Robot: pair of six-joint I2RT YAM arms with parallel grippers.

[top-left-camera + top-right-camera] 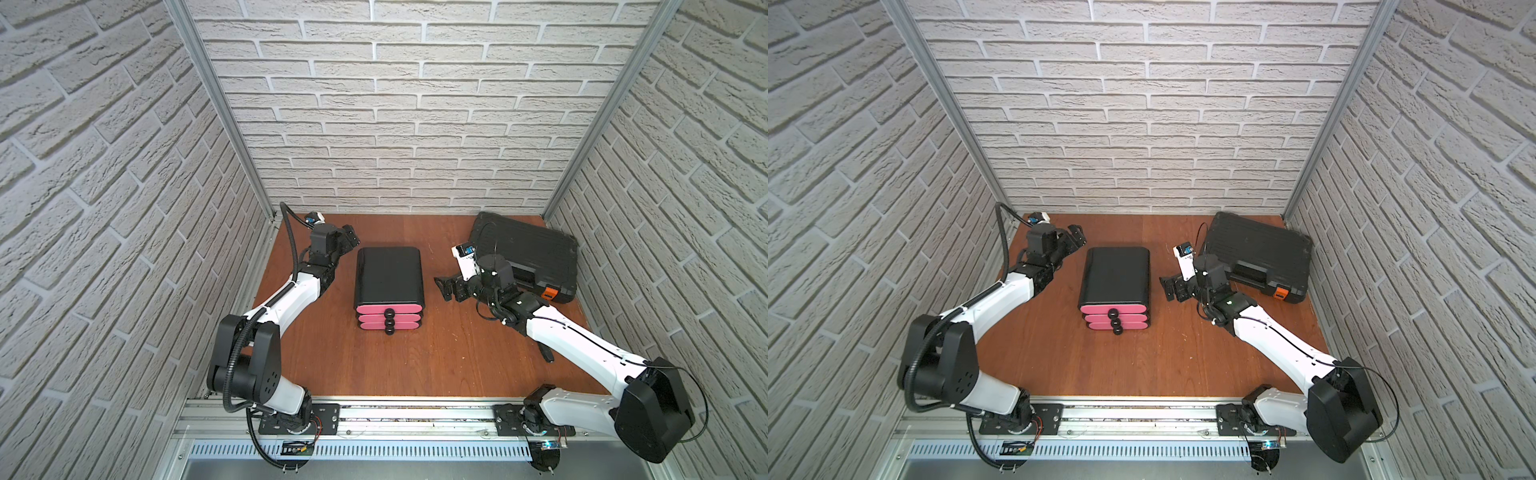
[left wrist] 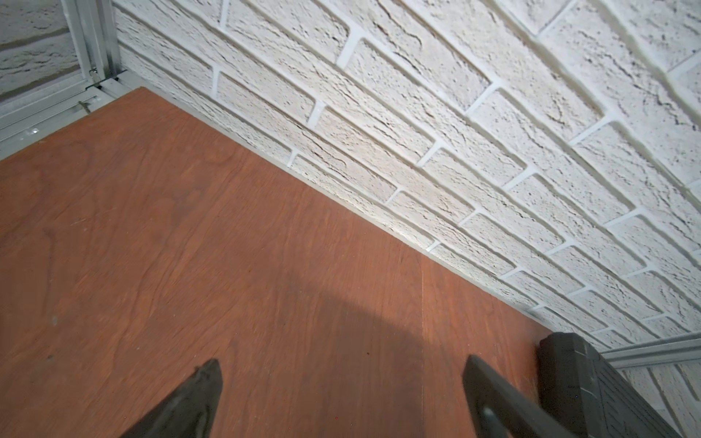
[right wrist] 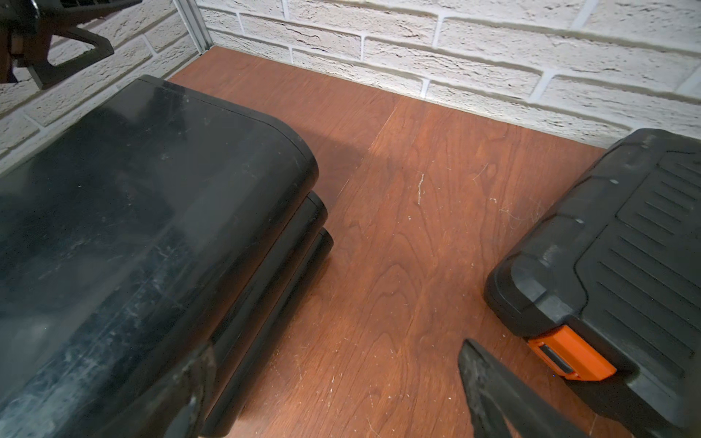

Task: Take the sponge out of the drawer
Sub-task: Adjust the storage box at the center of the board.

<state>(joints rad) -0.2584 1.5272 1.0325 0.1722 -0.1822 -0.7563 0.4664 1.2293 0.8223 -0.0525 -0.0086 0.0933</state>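
Drawer unit: black drawer unit (image 1: 388, 274) at the centre of the frame in both top views (image 1: 1115, 274), standing on the wooden surface (image 1: 415, 353).
Drawer fronts: three pink drawer fronts (image 1: 388, 318) stacked on the unit's lower side in the frame, each with a black knob (image 1: 389, 312). All three look pushed in.
Sponge: not visible in any view; which drawer holds it cannot be told.
Left gripper: left gripper (image 1: 351, 239) is just left of the unit's upper left corner, apart from it. Jaws are spread and grasp nothing. In the left wrist view (image 2: 341, 371) only bare surface lies between the fingers.
Right gripper: right gripper (image 1: 442, 286) is right of the unit, level with its middle and pointing toward it, not touching. Jaws are spread and carry nothing. In the right wrist view (image 3: 333, 354) the unit's black side is next to one finger.
Tool case: black tool case (image 1: 525, 253) with an orange latch (image 1: 550, 293), closed, at the upper right of the surface, well apart from the unit.
Enclosure: white brick wall (image 1: 395, 104) on three sides.
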